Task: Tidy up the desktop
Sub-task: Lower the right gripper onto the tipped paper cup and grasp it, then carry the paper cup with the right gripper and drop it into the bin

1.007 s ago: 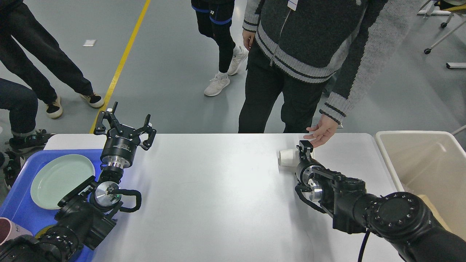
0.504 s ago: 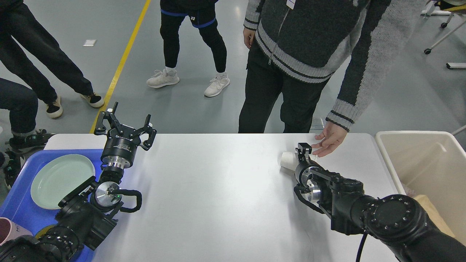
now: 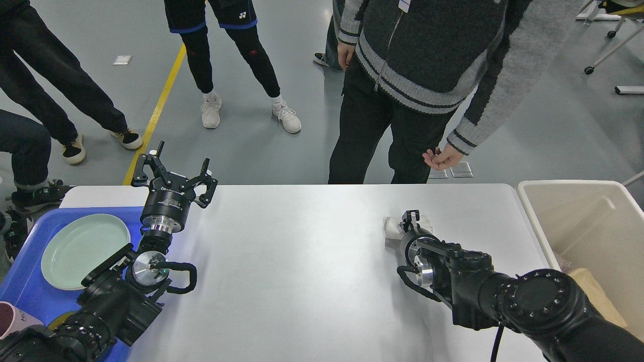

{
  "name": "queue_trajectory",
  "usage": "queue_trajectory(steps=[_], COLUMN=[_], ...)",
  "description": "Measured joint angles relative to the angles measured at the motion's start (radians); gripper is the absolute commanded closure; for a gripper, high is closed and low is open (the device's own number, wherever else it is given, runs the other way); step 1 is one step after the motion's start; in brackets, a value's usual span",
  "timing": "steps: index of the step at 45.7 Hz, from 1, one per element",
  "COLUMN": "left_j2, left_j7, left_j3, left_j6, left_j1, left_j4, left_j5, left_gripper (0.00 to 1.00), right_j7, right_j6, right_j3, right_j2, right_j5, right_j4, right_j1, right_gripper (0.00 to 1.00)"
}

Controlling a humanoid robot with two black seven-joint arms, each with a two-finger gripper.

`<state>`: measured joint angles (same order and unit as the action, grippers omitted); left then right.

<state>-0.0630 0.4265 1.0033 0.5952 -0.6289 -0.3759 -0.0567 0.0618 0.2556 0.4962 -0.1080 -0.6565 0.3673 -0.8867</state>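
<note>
White and matte, the desk (image 3: pixel 302 261) fills the lower view, with a beige bin (image 3: pixel 578 221) at its right edge and a blue tray (image 3: pixel 30 281) holding a pale green plate (image 3: pixel 83 249) at its left. Left hand (image 3: pixel 173 173) hovers above the tray's far corner, fingers spread wide — right hand (image 3: pixel 411 221) is at a small white cup (image 3: pixel 392 227) lying on its side, its grip impossible to tell.

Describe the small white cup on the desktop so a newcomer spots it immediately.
On the white desktop, look toward its far right side, short of the beige bin. The white paper cup lies on its side at the right gripper, the only loose item on the bare surface.
</note>
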Motion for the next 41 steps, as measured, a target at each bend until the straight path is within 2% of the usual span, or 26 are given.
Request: queue_trajectory(steps=[7,13,16,23,28,33,41], left_j2=[-0.003,-0.003,-0.003,-0.003,-0.003,-0.003,-0.003], left_j7=[0.000,0.000,0.000,-0.001,-0.001,-0.001,0.000], left_j3=[-0.004,-0.005,-0.005,-0.005,-0.005,-0.006,-0.006], left_j6=[0.000,0.000,0.000,0.000,0.000,-0.001,-0.003], left_j1=[-0.004,-0.006,-0.006,-0.007,-0.008,-0.008,-0.009], left_j4=[0.000,0.000,0.000,0.001,0.002,0.002,0.003], left_j5=[-0.001,-0.001,-0.001,0.000,0.000,0.000,0.000], left_gripper=[0.03,0.03,0.03,0.03,0.03,0.03,0.03], right_j7=[0.002,0.010,0.019,0.042,0.044,0.044,0.044], right_j6=[-0.011,-0.054,-0.129,-0.398,-0.553,-0.645,-0.683], right_j3=[0.033,0.159,0.274,0.491,0.629,0.728,0.811], right_j2=[0.233,0.444,0.522,0.645,0.648,0.567,0.346], right_j5=[0.130,0.212,0.236,0.331,0.415,0.505,0.575], right_j4=[0.380,0.669,0.781,0.995,1.132,1.244,1.344], right_j1=[-0.128,-0.353,-0.499,-0.873,-1.128,-1.313,-1.461], right_gripper=[1.00,1.00,1.00,1.00,1.00,1.00,1.00])
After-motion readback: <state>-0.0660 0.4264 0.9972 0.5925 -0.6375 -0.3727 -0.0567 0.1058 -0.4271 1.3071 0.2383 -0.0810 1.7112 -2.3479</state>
